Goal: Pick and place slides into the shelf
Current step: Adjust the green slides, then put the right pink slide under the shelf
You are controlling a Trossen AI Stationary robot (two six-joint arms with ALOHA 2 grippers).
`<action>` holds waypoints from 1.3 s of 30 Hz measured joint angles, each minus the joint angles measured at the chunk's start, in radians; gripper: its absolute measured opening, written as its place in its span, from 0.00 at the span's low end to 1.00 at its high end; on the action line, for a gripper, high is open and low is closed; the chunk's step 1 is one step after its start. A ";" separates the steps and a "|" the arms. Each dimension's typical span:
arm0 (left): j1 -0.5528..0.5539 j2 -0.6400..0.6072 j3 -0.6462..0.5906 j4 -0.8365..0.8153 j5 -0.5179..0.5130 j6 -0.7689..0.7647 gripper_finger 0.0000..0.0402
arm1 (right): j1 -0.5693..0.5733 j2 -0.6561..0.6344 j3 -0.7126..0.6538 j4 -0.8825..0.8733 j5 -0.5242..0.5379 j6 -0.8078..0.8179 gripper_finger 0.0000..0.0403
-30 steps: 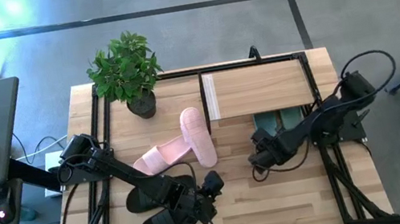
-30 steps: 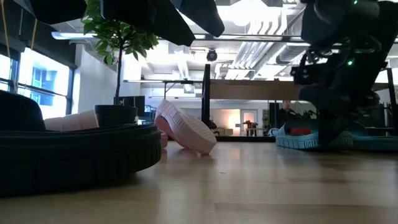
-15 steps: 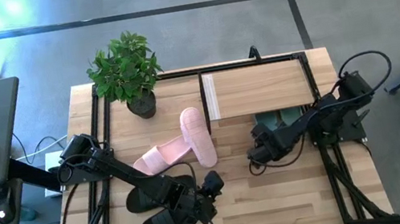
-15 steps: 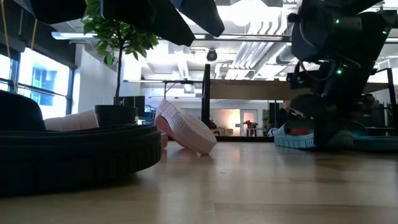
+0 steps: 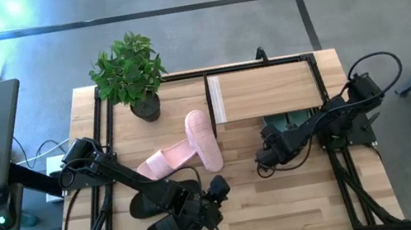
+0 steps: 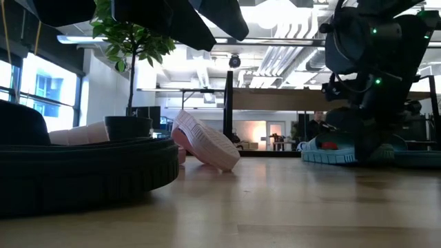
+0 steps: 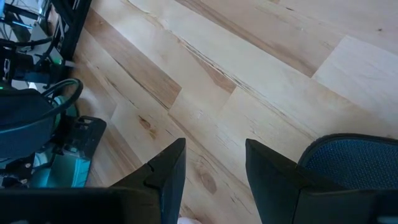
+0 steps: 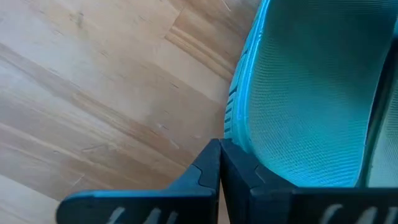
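Inspector: The green slide lies just ahead of your right hand, at the front edge of the shelf and partly under its plank top. The right hand's fingers are pressed together, holding nothing, tips at the slide's sidewall.

Operator: How will it handle?

Inspector: I judge it light, soft rubber with a textured footbed; it should flex under a pinch and not slip much. You would do best to take it across the strap or the raised side rim, not the flat sole.

Operator: And the rest?

Inspector: The pink slides lie well off to the far side of that hand, one propped on edge against the other. The black slides rest under and beside your left hand, which hangs over the table with fingers parted, holding nothing. A potted plant stands beyond the pink pair.
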 joint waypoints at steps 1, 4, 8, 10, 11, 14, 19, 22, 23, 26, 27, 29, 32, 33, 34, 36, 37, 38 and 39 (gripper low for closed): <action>0.000 0.000 0.000 0.000 0.000 0.000 0.37 | 0.001 0.000 0.000 0.004 0.003 0.000 0.00; 0.000 0.000 0.000 0.000 0.000 0.000 0.37 | 0.008 0.000 0.000 0.012 0.007 -0.008 0.00; 0.000 0.000 0.000 -0.002 0.000 0.000 0.37 | 0.030 0.000 0.024 0.026 0.024 -0.044 0.00; 0.000 0.000 0.000 -0.025 0.000 0.001 0.37 | 0.046 0.000 0.047 0.032 0.045 -0.094 0.00; 0.000 0.000 0.000 -0.047 0.000 0.001 0.37 | 0.055 0.000 0.062 0.036 0.059 -0.130 0.00; 0.000 0.000 0.000 -0.144 -0.018 -0.029 0.37 | 0.088 0.000 0.111 0.063 0.104 -0.256 0.00; 0.000 -0.001 0.000 -0.376 -0.116 -0.152 0.37 | 0.134 -0.001 0.177 0.101 0.199 -0.394 0.00; 0.000 -0.001 0.000 -0.465 -0.223 -0.236 0.37 | 0.159 -0.001 0.192 0.114 0.272 -0.453 0.00; 0.000 -0.001 0.000 -0.483 -0.246 -0.259 0.37 | 0.168 -0.001 0.193 0.123 0.294 -0.471 0.00; 0.001 -0.001 0.000 -0.526 -0.276 -0.321 0.37 | 0.193 -0.001 0.181 0.150 0.339 -0.500 0.00; 0.002 -0.001 0.000 -0.527 -0.284 -0.336 0.37 | 0.202 -0.001 0.174 0.153 0.348 -0.500 0.00; 0.008 -0.001 -0.014 -0.510 -0.319 -0.356 0.37 | 0.220 -0.001 0.157 0.161 0.371 -0.497 0.00; 0.025 -0.002 -0.059 -0.473 -0.365 -0.346 0.37 | 0.244 -0.001 0.139 0.163 0.393 -0.484 0.00; 0.035 -0.002 -0.079 -0.461 -0.368 -0.338 0.37 | 0.251 -0.001 0.135 0.172 0.395 -0.484 0.00; 0.045 -0.002 -0.102 -0.444 -0.371 -0.334 0.37 | 0.258 -0.001 0.132 0.175 0.395 -0.484 0.00; 0.064 -0.002 -0.163 -0.375 -0.373 -0.334 0.37 | 0.270 -0.001 0.131 0.177 0.402 -0.484 0.00; 0.072 -0.002 -0.191 -0.336 -0.382 -0.321 0.37 | 0.276 -0.001 0.131 0.179 0.409 -0.483 0.00; 0.078 -0.001 -0.219 -0.295 -0.397 -0.303 0.37 | 0.280 -0.001 0.131 0.179 0.414 -0.483 0.00; 0.080 -0.001 -0.241 -0.260 -0.415 -0.282 0.37 | 0.283 -0.001 0.131 0.178 0.421 -0.483 0.00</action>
